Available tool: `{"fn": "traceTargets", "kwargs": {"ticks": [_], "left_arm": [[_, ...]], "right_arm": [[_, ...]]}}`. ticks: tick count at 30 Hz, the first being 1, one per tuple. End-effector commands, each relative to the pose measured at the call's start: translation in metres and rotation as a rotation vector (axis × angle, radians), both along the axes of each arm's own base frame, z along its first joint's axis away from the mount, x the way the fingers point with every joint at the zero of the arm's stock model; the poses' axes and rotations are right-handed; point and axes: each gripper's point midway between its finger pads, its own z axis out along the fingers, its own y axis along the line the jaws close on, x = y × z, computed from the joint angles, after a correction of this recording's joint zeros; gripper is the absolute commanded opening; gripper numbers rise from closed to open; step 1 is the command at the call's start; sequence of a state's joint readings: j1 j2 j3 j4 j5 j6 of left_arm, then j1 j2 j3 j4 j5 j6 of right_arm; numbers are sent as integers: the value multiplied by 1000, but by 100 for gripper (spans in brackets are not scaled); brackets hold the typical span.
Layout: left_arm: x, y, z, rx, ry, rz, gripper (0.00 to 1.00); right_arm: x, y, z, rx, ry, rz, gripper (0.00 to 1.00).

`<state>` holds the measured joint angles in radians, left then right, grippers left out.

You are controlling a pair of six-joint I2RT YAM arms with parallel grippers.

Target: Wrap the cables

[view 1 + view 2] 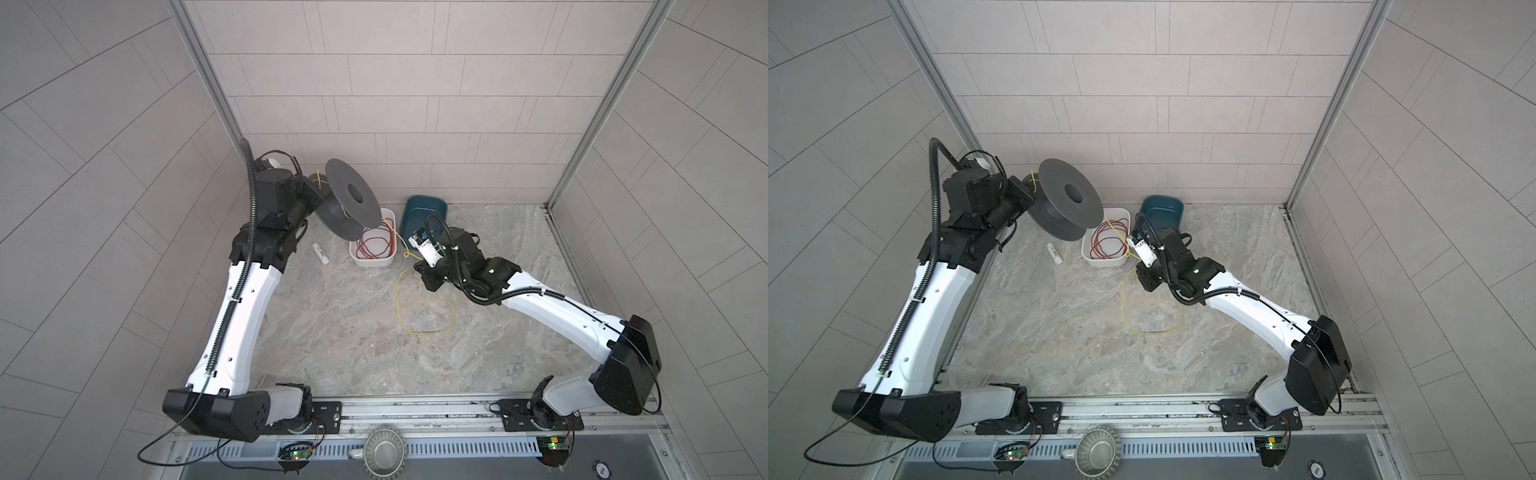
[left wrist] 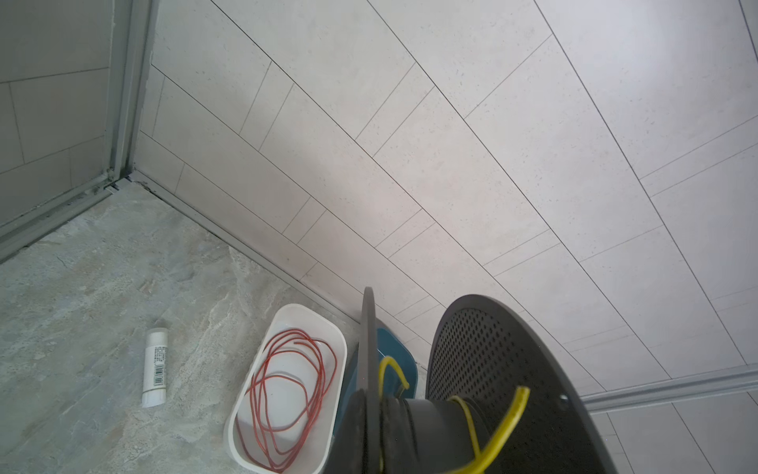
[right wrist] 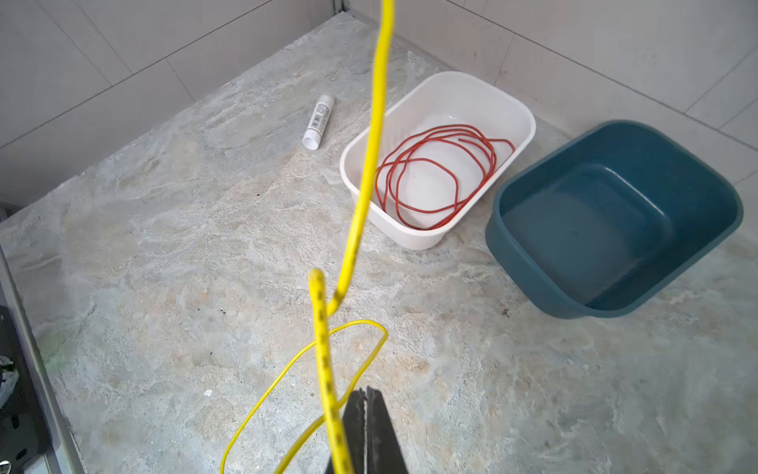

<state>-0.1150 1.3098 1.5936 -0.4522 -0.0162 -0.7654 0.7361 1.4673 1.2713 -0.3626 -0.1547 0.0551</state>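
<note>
left gripper (image 2: 371, 410): clenched on one flange of the spool (image 2: 492, 369), holding it tilted and clear of the table (image 3: 184, 246).
right gripper (image 3: 364, 396): jaws pressed together, low over the table. The cable (image 3: 369, 164) runs along one finger and seems pinched there, though the frame edge cuts that spot off.
hidden: in both top views the spool covers the left gripper's tips and one corner of the white tub. The right arm covers the near part of the blue tub and its own fingertips.
blue tub (image 3: 594, 230): the larger container, near the back wall, bare inside.
white tub (image 3: 471, 96): just beside the blue tub, not touching it. Loose coils of red wire (image 3: 451, 128) lie in it.
tube (image 3: 318, 121): white with a barcode, lying flat on the table on the white tub's other side, apart from it.
cable: yellow. One turn sits on the spool's hub with a short end sticking out. From there it slants down past the white tub's rim to the right gripper. A loose loop lies on the table beside that gripper.
</note>
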Motion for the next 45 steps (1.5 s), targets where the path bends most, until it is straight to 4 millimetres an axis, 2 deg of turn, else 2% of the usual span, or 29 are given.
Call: {"fn": "traceTargets", "kwargs": {"ticks": [1,12,17,23,31,35,45], "left_arm": [[6,22,42,19,-170,125,0],[12,8,28,199,-126,145,0],[18,-2,18,273,-98,127,0],[23,-24,5,376,-62,62,0],[20,-52,-4,525,-33,-67,0],[15,-64,-11,555,-20,-160,0],[5,-111,-28,607,-23,-466,0]], "right_arm": [[-12,5,-3,-121,-27,41,0],[-46,61,43,-154,-127,185,0],[-58,76,61,-151,-156,228,0],[-58,83,90,-142,-182,237,0],[-42,77,119,-223,-230,208,0],[-27,66,133,-219,-243,170,0],[11,32,166,-214,-258,84,0]]}}
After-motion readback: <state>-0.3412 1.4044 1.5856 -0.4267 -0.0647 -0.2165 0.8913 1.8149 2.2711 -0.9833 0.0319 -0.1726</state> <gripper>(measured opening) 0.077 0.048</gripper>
